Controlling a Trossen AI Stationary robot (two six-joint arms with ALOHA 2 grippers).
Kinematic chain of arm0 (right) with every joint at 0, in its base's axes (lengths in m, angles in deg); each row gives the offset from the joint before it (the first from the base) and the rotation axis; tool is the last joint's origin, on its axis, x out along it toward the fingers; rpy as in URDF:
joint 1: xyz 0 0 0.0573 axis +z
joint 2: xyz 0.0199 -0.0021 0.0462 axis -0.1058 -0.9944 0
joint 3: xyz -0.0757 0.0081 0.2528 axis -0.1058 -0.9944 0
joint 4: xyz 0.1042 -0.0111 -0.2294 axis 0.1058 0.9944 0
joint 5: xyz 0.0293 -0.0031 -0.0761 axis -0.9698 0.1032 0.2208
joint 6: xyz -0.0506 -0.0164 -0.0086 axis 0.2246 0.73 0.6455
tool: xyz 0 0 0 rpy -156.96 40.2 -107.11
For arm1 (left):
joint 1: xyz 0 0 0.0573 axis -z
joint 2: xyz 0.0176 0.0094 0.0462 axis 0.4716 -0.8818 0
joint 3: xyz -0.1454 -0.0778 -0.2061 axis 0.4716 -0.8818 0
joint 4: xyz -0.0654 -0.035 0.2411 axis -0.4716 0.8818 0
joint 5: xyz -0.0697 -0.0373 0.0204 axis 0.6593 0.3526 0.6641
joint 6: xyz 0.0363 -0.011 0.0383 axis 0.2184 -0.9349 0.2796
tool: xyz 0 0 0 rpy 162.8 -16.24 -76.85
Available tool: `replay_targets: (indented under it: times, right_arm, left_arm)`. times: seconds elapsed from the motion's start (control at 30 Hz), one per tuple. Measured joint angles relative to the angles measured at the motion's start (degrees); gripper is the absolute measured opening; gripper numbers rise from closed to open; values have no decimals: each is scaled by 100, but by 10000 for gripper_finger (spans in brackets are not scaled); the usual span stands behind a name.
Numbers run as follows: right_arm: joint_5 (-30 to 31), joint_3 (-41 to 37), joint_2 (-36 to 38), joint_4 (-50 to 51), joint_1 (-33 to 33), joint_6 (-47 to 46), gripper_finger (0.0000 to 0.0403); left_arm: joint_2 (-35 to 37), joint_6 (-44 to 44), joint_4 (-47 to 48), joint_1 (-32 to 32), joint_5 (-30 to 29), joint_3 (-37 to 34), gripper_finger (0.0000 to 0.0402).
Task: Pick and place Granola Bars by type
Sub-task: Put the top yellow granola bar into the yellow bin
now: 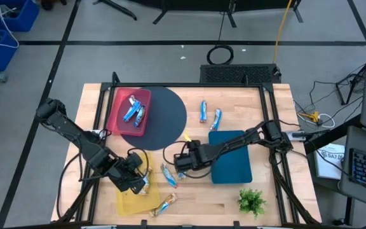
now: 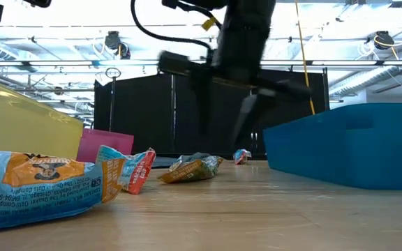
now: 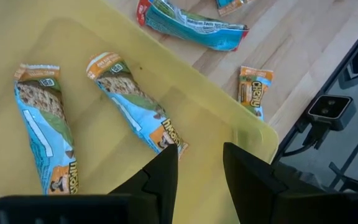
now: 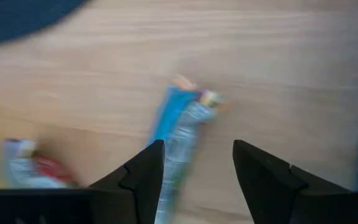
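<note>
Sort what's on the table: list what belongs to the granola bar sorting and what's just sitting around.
Part of the job:
granola bars
yellow tray
red tray
blue tray
left gripper, open
right gripper, open

Just lying about:
green plant
dark round mat

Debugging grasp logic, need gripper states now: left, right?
Left gripper: open, empty, over the yellow tray with two bars in it.
Right gripper: open, empty, above a bar on the table.
</note>
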Motion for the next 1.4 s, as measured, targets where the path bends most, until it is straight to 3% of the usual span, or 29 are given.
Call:
replay_targets:
  times: [0.17,0.5,0.8,0.93,1.13,1.27,1.4]
  right_arm:
    - [-17,-305,-2,-751,-77,-217,183]
    - [-178,-480,-4,-896,-93,-244,183]
    - [-820,-463,-251,-1193,-200,17,180]
    - [-688,-463,-227,-1020,-227,231,143]
    - [-763,-469,-225,-1249,-312,520,24]
    - [-775,-489,-100,-1189,-345,806,13]
    - [-335,-511,543,-609,-341,1307,3]
  left_arm:
    - [0,-2,0,-1,32,0,131]
    - [0,26,2,2,153,0,131]
    - [2,23,-26,9,163,0,131]
    - [0,9,-35,17,195,0,131]
    - [0,9,-35,10,170,0,131]
    - [0,7,-35,10,80,-2,131]
    - [0,148,-90,-30,-484,-2,131]
